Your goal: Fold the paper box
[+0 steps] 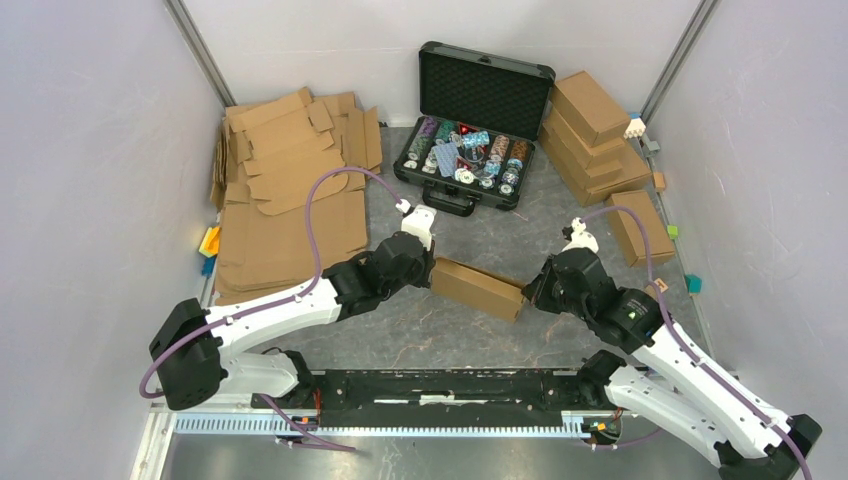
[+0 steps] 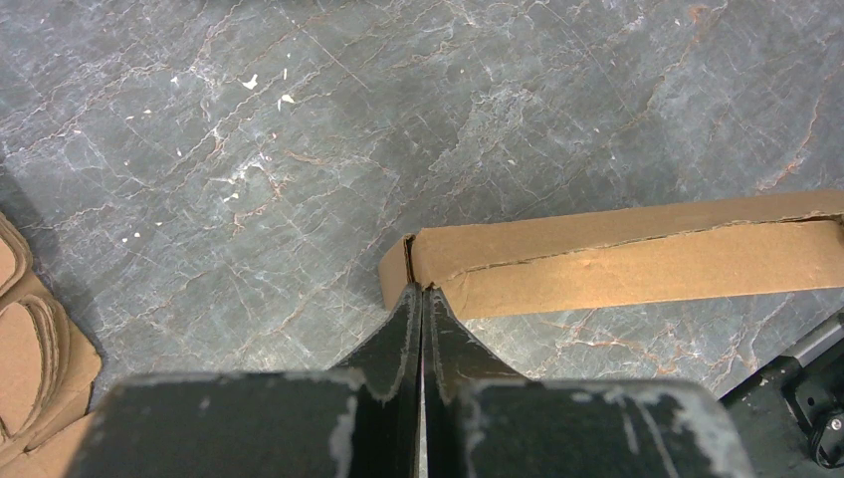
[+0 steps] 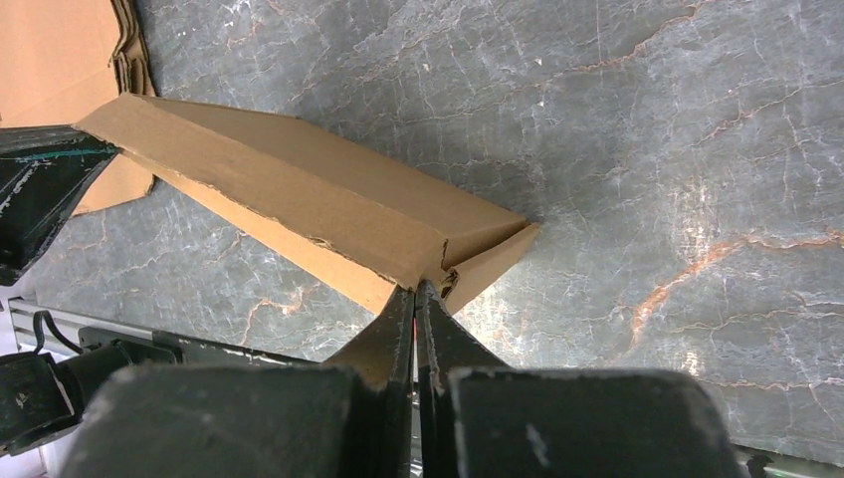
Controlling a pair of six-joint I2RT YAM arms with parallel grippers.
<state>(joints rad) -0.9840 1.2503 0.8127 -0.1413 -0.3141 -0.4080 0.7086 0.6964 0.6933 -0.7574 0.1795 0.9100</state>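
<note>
The paper box (image 1: pixel 478 288) is held up as a brown box above the grey marbled table, between my two arms. My left gripper (image 1: pixel 432 268) is at its left end. In the left wrist view the left gripper (image 2: pixel 420 291) is shut, with its tips against the corner of the paper box (image 2: pixel 637 264) and its thin cardboard edge between the fingers. My right gripper (image 1: pixel 527 292) is at the box's right end. In the right wrist view the right gripper (image 3: pixel 418 289) is shut too, its tips touching the near corner of the paper box (image 3: pixel 299 199).
A pile of flat cardboard blanks (image 1: pixel 290 190) lies at the back left. An open black case (image 1: pixel 475 125) of chips stands at the back middle. Finished brown boxes (image 1: pixel 590 140) are stacked at the back right, with one more (image 1: pixel 640 228) beside them. A black rail (image 1: pixel 450 385) runs along the near edge.
</note>
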